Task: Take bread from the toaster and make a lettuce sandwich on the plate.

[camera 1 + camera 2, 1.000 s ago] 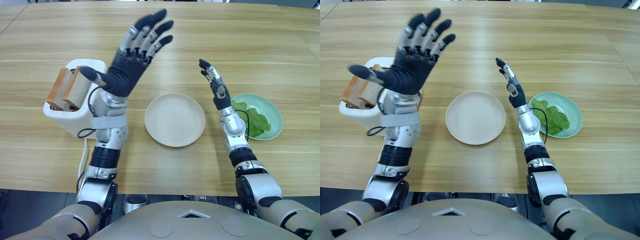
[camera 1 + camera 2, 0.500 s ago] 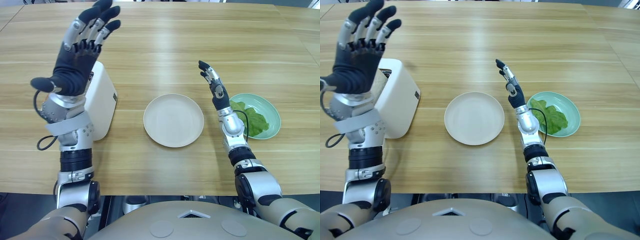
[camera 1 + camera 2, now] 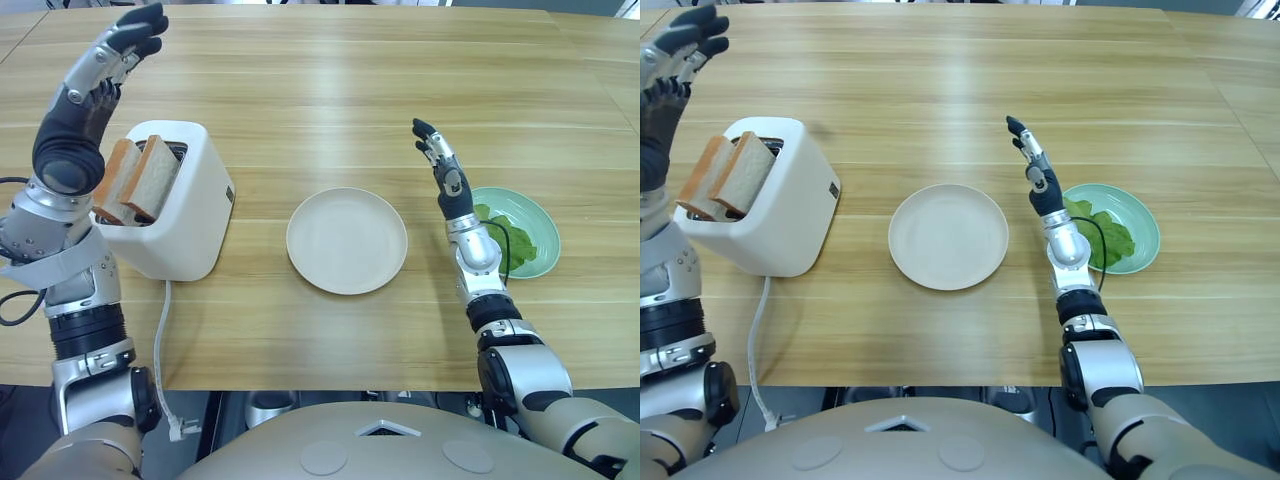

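Two bread slices point(image 3: 150, 178) stand upright in the slots of the white toaster point(image 3: 190, 225), at the left of the desk point(image 3: 350, 90). The toaster's white cable point(image 3: 165, 335) runs off the near desk edge. The left hand point(image 3: 85, 105) is raised above the toaster's left side, fingers spread loosely, gripping nothing. The round plate point(image 3: 347, 240) lies bare at the centre of the desk. To its right, a green bowl point(image 3: 545, 215) contains lettuce point(image 3: 520, 245). The right hand point(image 3: 442, 170) is raised edge-on between plate and bowl, fingers extended, holding nothing.
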### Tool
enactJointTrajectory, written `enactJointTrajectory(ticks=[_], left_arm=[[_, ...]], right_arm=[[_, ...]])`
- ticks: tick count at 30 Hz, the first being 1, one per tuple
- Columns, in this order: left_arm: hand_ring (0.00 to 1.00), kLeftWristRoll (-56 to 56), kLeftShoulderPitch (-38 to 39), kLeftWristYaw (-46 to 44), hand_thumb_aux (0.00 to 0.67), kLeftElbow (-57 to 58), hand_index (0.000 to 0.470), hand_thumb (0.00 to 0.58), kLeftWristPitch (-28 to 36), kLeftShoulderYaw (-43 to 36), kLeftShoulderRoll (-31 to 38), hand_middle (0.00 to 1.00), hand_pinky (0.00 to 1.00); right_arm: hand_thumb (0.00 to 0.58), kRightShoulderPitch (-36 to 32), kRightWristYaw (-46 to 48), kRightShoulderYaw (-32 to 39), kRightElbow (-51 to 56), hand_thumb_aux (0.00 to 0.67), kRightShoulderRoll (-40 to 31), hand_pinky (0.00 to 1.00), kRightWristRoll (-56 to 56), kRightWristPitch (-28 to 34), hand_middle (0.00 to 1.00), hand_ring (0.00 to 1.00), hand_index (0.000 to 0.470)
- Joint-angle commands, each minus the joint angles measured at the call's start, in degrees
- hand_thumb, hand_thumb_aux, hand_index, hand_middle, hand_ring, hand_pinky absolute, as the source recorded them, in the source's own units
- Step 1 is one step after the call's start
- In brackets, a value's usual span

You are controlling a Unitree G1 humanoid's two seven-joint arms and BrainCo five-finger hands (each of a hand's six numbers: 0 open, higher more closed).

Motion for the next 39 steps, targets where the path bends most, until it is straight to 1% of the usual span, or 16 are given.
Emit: enactJointTrajectory(ticks=[1, 2, 5, 7, 11, 12, 15, 16, 19, 21, 26, 32, 35, 39], left_arm=[[0.0, 15.18, -0.44, 7.73, 0.0, 8.52, 0.0, 0.0, -4.57, 4.52, 5.74, 0.0, 0.0], [0.0, 20.42, -0.48, 11.01, 0.0, 10.93, 0.0, 0.0, -5.73, 5.26, 7.53, 0.0, 0.0], [0.0, 39.37, 0.81, 24.81, 0.0, 16.72, 0.0, 0.0, -7.57, 6.42, 14.02, 0.0, 0.0], [0.0, 42.59, 1.74, 29.89, 0.0, 17.44, 0.0, 0.0, -8.6, 6.57, 16.12, 0.0, 0.0], [0.0, 42.76, 4.55, 34.36, 0.0, 16.52, 0.0, 0.0, -8.69, 6.71, 18.26, 0.0, 0.0], [0.0, 43.79, 4.83, 35.6, 0.0, 17.12, 0.0, 0.0, -7.98, 6.34, 19.02, 0.0, 0.0], [0.0, 51.2, 4.99, 41.64, 0.0, 20.04, 0.0, 0.0, -3.19, 4.25, 22.16, 0.0, 0.0], [0.0, 52.39, 5.01, 42.32, 0.0, 21.32, 0.0, 0.0, -1.86, 3.03, 23.02, 0.0, 0.0], [0.0, 53.61, 6.73, 42.22, 0.0, 23.73, 0.0, 0.0, 0.19, -0.78, 25.4, 0.0, 0.0], [0.0, 52.38, 7.58, 41.83, 0.0, 24.48, 0.0, 0.0, 0.72, -2.2, 26.33, 0.0, 0.0], [0.0, 47.71, 10.42, 35.81, 0.0, 26.96, 0.0, 0.0, 0.17, -7.01, 27.74, 0.0, 0.0], [0.0, 45.02, 12.6, 32.36, 0.0, 31.4, 0.0, 0.0, -0.13, -10.94, 29.27, 0.0, 0.0], [0.0, 42.71, 13.55, 30.99, 0.0, 33.17, 0.0, 0.0, -1.58, -11.97, 29.82, 0.0, 0.0], [0.0, 35.53, 13.38, 28.36, 0.0, 35.99, 0.0, 0.0, -6.91, -11.35, 30.59, 0.0, 0.0]], right_arm=[[0.0, 0.81, 0.36, -0.1, -1.76, 0.0, 0.01, 0.0, 0.15, 0.35, 0.0, 0.0, 0.0], [0.0, 0.87, 0.41, -0.07, -2.12, 0.0, 0.01, 0.0, 0.19, 0.47, 0.0, 0.0, 0.0], [0.0, 0.81, 1.15, 0.21, -2.71, 0.0, 0.28, 0.0, 0.63, 1.07, 0.0, 0.0, 0.0], [0.0, 0.72, 1.59, 0.46, -2.92, 0.0, 0.31, 0.0, 0.51, 1.73, 0.0, 0.0, 0.0], [0.0, 0.78, 1.94, 0.62, -4.19, 0.0, -0.09, 0.0, 0.06, 2.5, 0.0, 0.0, 0.0], [0.0, 0.94, 1.99, 0.43, -4.86, 0.0, -0.24, 0.0, 0.21, 2.73, 0.0, 0.0, 0.0], [0.0, 1.02, 3.12, -0.17, -5.48, 0.0, -0.2, 0.0, 1.96, 3.25, 0.0, 0.0, 0.0], [0.0, 1.14, 3.01, -0.31, -5.6, 0.0, -0.19, 0.0, 2.0, 3.37, 0.0, 0.0, 0.0], [0.0, 1.59, 2.66, -0.36, -6.38, 0.0, -0.12, 0.0, 1.99, 3.67, 0.0, 0.0, 0.0], [0.0, 2.08, 2.64, -0.4, -7.11, 0.0, -0.19, 0.0, 2.17, 3.83, 0.0, 0.0, 0.0], [0.0, 2.71, 2.4, -0.58, -8.41, 0.0, -0.38, 0.0, 2.31, 4.42, 0.0, 0.0, 0.0], [0.0, 2.77, 2.19, -0.29, -9.05, 0.0, 0.21, 0.0, 2.19, 4.88, 0.0, 0.0, 0.0], [0.0, 2.66, 2.35, -0.25, -8.77, 0.0, 0.31, 0.0, 2.3, 4.9, 0.0, 0.0, 0.0], [0.0, 2.78, 2.29, -0.25, -8.72, 0.0, 0.42, 0.0, 2.26, 4.93, 0.0, 0.0, 0.0]])
